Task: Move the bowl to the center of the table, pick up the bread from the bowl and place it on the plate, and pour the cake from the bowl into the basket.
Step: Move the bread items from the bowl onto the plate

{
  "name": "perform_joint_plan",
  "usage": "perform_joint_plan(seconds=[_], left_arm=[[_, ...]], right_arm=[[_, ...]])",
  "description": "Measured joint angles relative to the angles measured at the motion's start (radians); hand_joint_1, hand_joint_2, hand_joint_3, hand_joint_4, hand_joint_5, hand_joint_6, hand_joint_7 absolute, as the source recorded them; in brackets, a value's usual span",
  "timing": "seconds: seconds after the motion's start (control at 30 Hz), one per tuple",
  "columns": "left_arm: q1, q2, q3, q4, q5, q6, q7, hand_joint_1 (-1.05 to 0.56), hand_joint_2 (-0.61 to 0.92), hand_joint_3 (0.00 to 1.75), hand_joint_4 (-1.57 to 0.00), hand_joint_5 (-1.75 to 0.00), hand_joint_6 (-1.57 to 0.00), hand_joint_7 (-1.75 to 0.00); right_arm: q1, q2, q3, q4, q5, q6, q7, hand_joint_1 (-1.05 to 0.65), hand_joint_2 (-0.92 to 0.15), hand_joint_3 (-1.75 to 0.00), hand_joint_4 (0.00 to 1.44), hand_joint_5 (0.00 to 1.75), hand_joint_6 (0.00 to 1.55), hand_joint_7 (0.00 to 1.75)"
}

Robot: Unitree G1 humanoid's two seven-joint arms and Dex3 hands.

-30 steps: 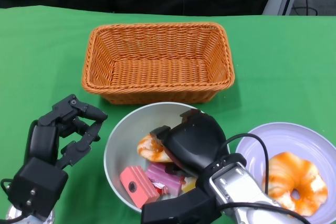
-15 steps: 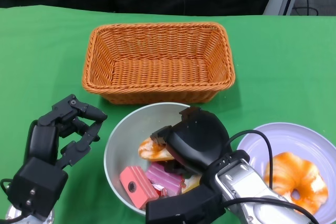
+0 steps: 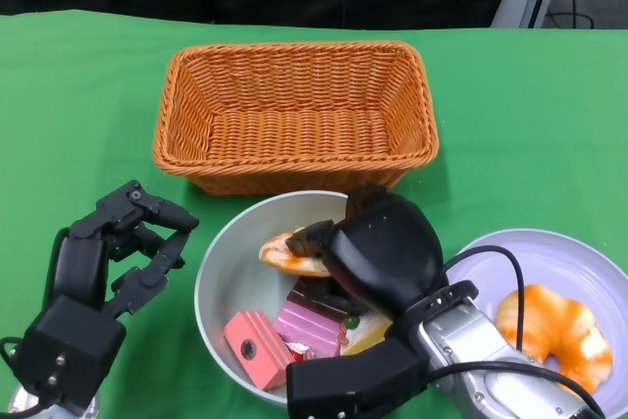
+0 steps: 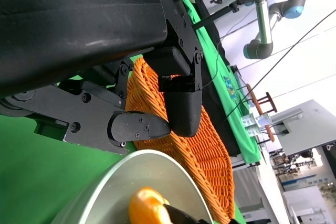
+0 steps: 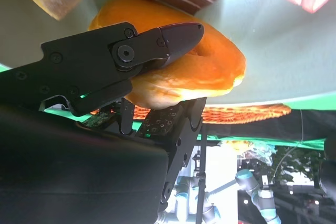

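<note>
While the left hand [image 3: 123, 242] sits at the lower left of the head view with fingers loosely curled around nothing, the right hand [image 3: 378, 252] at lower center reaches into the grey bowl [image 3: 221, 277] and pinches an orange bread [image 3: 285, 252] between its fingertips. Pink and yellow cake pieces [image 3: 294, 326] lie in the bowl's lower part, and another bread [image 3: 554, 326] rests on the lavender plate [image 3: 510, 257] at lower right. Beyond the bowl, the wicker basket [image 3: 294, 115] fills the upper center on the green table [image 3: 78, 105].
</note>
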Motion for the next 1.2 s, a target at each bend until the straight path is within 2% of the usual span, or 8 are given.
perform_joint_plan(seconds=[0.1, 0.17, 0.2, 0.23, 0.4, 0.73, 0.9, 1.2], left_arm=[[-0.001, 0.004, 0.000, 0.006, 0.008, -0.010, 0.000, -0.17, 0.92, 0.37, -0.76, -1.43, -0.72, -1.19], [-0.003, 0.005, 0.000, 0.016, 0.009, -0.018, 0.000, -0.16, 0.92, 0.37, -0.76, -1.43, -0.73, -1.19], [-0.005, 0.005, 0.000, 0.022, 0.010, -0.019, 0.001, -0.16, 0.92, 0.37, -0.76, -1.43, -0.73, -1.20], [-0.006, 0.005, 0.000, 0.028, 0.012, -0.020, 0.001, -0.16, 0.92, 0.37, -0.76, -1.43, -0.73, -1.20], [-0.009, 0.005, 0.001, 0.032, 0.017, -0.023, 0.001, -0.16, 0.92, 0.36, -0.74, -1.42, -0.72, -1.20], [-0.013, 0.005, 0.001, 0.034, 0.017, -0.024, 0.002, -0.17, 0.92, 0.35, -0.73, -1.44, -0.72, -1.19], [-0.013, 0.005, 0.002, 0.033, 0.015, -0.018, 0.001, -0.16, 0.92, 0.34, -0.72, -1.46, -0.72, -1.18], [-0.021, 0.010, 0.010, 0.052, -0.003, -0.024, -0.002, -0.15, 0.92, 0.34, -0.72, -1.44, -0.72, -1.16]], right_arm=[[0.000, -0.002, -0.018, -0.015, 0.038, -0.021, -0.005, -0.31, -0.92, -0.18, 0.66, 1.47, 1.06, 0.20], [0.002, -0.004, -0.040, -0.035, 0.070, -0.041, -0.014, -0.31, -0.92, -0.22, 0.63, 1.57, 0.82, 0.70], [0.003, -0.007, -0.049, -0.050, 0.087, -0.052, -0.014, -0.31, -0.92, -0.22, 0.63, 1.58, 0.73, 0.87], [0.004, -0.009, -0.058, -0.062, 0.101, -0.066, -0.015, -0.31, -0.92, -0.22, 0.63, 1.59, 0.71, 0.92], [0.035, -0.024, -0.105, -0.160, 0.167, -0.089, 0.015, -0.32, -0.92, -0.20, 0.75, 1.36, 0.77, 0.70], [0.146, -0.036, -0.185, -0.383, 0.261, -0.105, 0.070, -0.25, -0.92, -0.12, 0.76, 1.58, 0.87, 0.65], [0.233, -0.098, -0.264, -0.524, 0.279, -0.120, 0.101, -0.22, -0.90, -0.13, 0.75, 1.62, 0.90, 0.66], [0.360, -0.193, -0.407, -0.557, 0.313, -0.173, 0.098, -0.21, -0.91, -0.12, 0.77, 1.60, 0.88, 0.70]])
